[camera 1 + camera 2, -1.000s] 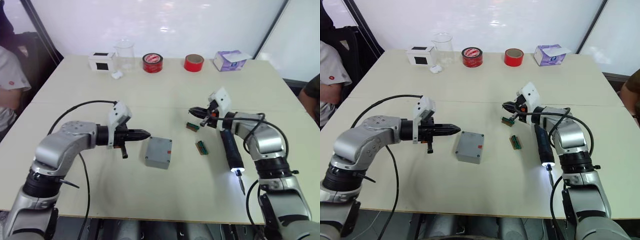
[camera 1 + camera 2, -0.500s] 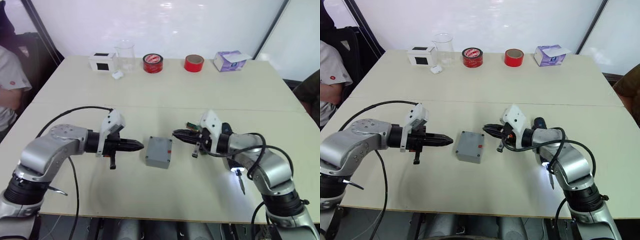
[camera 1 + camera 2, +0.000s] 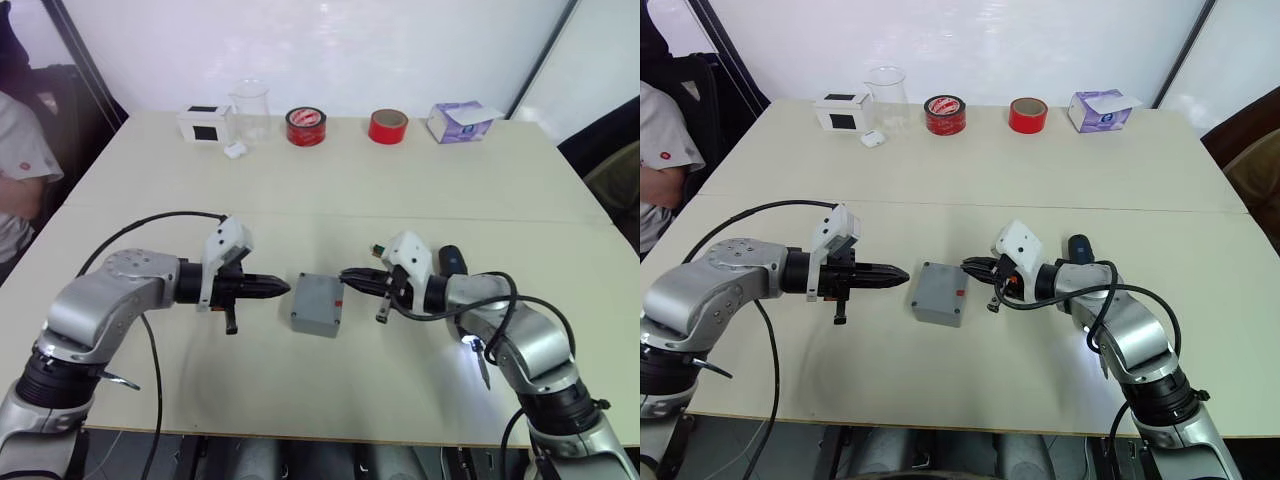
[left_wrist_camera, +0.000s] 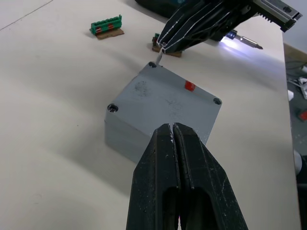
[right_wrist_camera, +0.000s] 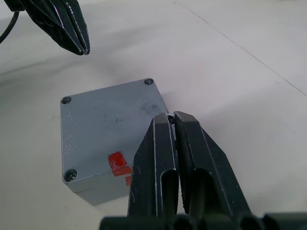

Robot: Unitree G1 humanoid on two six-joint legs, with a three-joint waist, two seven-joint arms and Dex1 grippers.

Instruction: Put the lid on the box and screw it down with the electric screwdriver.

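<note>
The grey box (image 3: 318, 312) sits mid-table with the flat grey lid (image 4: 163, 100) lying on top, corner holes showing and a red mark at one edge. My left gripper (image 3: 286, 288) is shut and empty, its tips just left of the box and pointing at it. From the right, my right gripper (image 3: 345, 276) reaches the box's far right corner. It is shut on a thin small screw (image 4: 158, 58) that hangs over a corner hole. The dark electric screwdriver (image 3: 453, 263) lies on the table under my right forearm, its white tip light (image 3: 470, 342) lit.
A green terminal block (image 4: 106, 26) lies on the table beyond the box. Along the far edge stand a white box with a black square (image 3: 203, 122), a clear beaker (image 3: 250, 108), two red tape rolls (image 3: 305, 126), and a purple tissue box (image 3: 462, 120). A person (image 3: 20, 160) sits at the left.
My right gripper has swung left from the green blocks to the box's right corner, its forearm now over the screwdriver. The left gripper has dropped slightly and stays beside the box.
</note>
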